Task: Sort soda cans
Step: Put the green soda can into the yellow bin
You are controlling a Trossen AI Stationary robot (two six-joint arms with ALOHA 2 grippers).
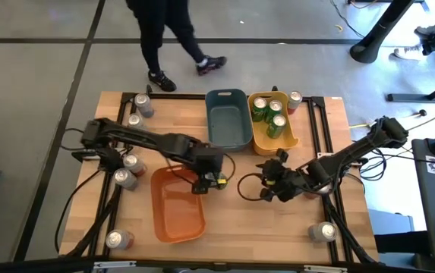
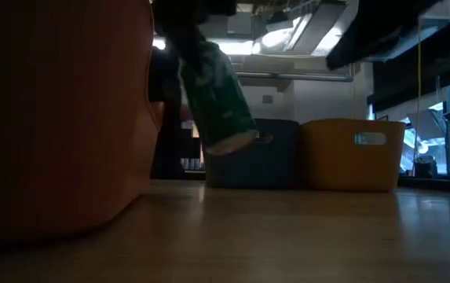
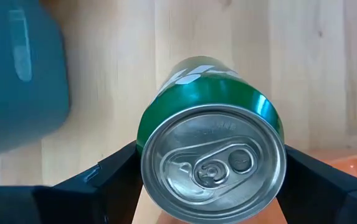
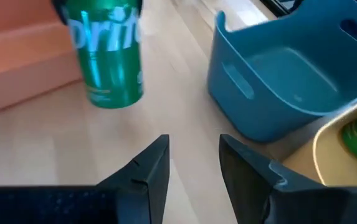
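My left gripper [image 1: 206, 180] is shut on a green soda can [image 3: 212, 124], which hangs above the wood just past the orange bin's [image 1: 175, 206] far right corner. The same can [image 4: 106, 56] shows in the right wrist view, and in the low view it is tilted [image 2: 221, 94] and clear of the table. My right gripper [image 4: 194, 162] stands open to the can's right with nothing between its fingers. Three green cans [image 1: 269, 114] stand in the yellow bin [image 1: 261, 144]. The blue bin [image 1: 228, 121] beside it holds nothing that shows. My left gripper pinches the green can's side wall near its top end [image 3: 146, 140] between its two fingers [image 3: 113, 177], one on each side. The fingers slant steeply down from the table's left. The can is lifted clear and tilted, its bottom end [image 2: 232, 143] lowest.
Several silver-topped cans stand along the table's left side [image 1: 130, 161], one at the near left [image 1: 118, 240], one at the near right [image 1: 323, 231], one just right of the yellow bin's far end. A person [image 1: 164, 38] walks beyond the far edge. Bare wood lies between the orange bin and my right gripper.
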